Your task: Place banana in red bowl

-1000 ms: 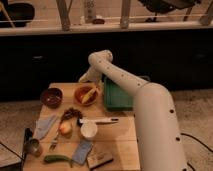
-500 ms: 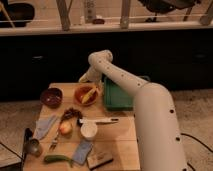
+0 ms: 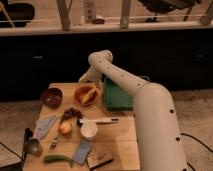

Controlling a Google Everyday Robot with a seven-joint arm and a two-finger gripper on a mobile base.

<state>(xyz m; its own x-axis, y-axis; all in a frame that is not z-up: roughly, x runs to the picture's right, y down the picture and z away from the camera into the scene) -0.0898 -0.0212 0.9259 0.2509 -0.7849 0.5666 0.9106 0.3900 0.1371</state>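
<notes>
The small yellow banana [image 3: 88, 94] lies inside the orange-red bowl [image 3: 80, 97] at the back middle of the wooden table. My gripper [image 3: 85, 79] hangs just above and behind the bowl, at the end of the white arm [image 3: 120, 80] that reaches in from the right. It is apart from the banana.
A dark maroon bowl [image 3: 51, 96] stands left of the red bowl. A green tray [image 3: 117, 95] lies to its right. Nearer the front are a round yellow-red fruit [image 3: 65, 128], a white cup [image 3: 89, 130], a knife [image 3: 100, 120], a green vegetable [image 3: 58, 159], cloths and utensils.
</notes>
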